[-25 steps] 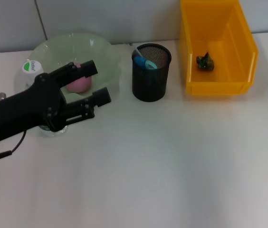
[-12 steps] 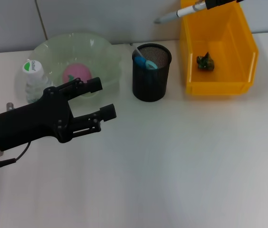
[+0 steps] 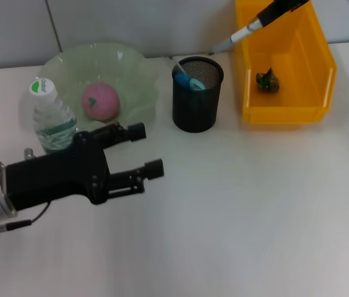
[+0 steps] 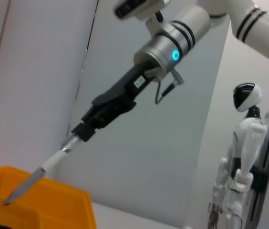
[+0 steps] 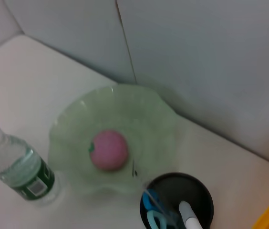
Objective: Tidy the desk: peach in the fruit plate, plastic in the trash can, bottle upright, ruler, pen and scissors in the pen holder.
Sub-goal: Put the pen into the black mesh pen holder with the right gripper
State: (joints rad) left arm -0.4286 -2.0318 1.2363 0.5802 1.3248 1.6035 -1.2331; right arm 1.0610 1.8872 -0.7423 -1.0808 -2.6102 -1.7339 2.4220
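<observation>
Pen (image 3: 239, 36) is the piece in play: it hangs tilted above the far side of the counter (image 3: 236, 223), tip pointing down toward the pen holder (image 3: 197, 94), its upper end held in the closed fingers of the right gripper (image 4: 84, 131), which the left wrist view shows clamped round the barrel. It looks light, stiff and smooth, so a grip high on the barrel seems right, leaving the tip free to drop into the mesh cup; a slim, slick barrel could swivel in a loose pinch.

Largest down: the yellow trash can (image 3: 314, 68) sits far right, with a small dark scrap of plastic (image 3: 267, 80) on its floor. The pale green fruit plate (image 3: 134, 68) is far left and holds the pink peach (image 3: 100, 101). The left gripper (image 3: 142, 150) hovers well above the near left of the counter, fingers spread wide and empty. The black mesh pen holder stands between plate and trash can, already carrying blue-handled scissors (image 3: 190, 82); a ruler I cannot make out. The bottle (image 3: 49, 116) stands upright just near-left of the plate, thin clear plastic, probably easy to tip. Its white cap bears a green mark and small writing I cannot read; the green band label is likewise illegible.
</observation>
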